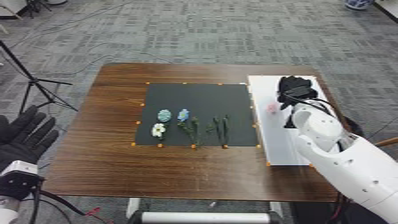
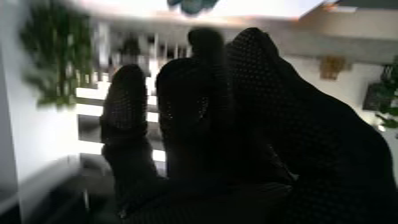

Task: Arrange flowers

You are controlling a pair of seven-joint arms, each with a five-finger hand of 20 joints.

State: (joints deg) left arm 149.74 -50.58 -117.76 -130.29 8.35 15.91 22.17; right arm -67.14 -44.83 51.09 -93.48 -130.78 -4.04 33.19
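The right hand (image 1: 297, 89), its hold unclear, was near the bench's (image 1: 89, 150) far right corner; the left hand (image 1: 16, 149) was spread

On the dark mat lie a rounded pale teal flower head (image 1: 164, 115), a light blue flower (image 1: 184, 114) just beside it, and a white flower (image 1: 158, 130) with a yellowish middle, nearer the surface's front edge. Slender green stems (image 1: 226, 132) lie to their right, roughly lengthwise (their tips are too small to make out). A small pink bloom (image 1: 272, 108) shows faintly against the white panel.
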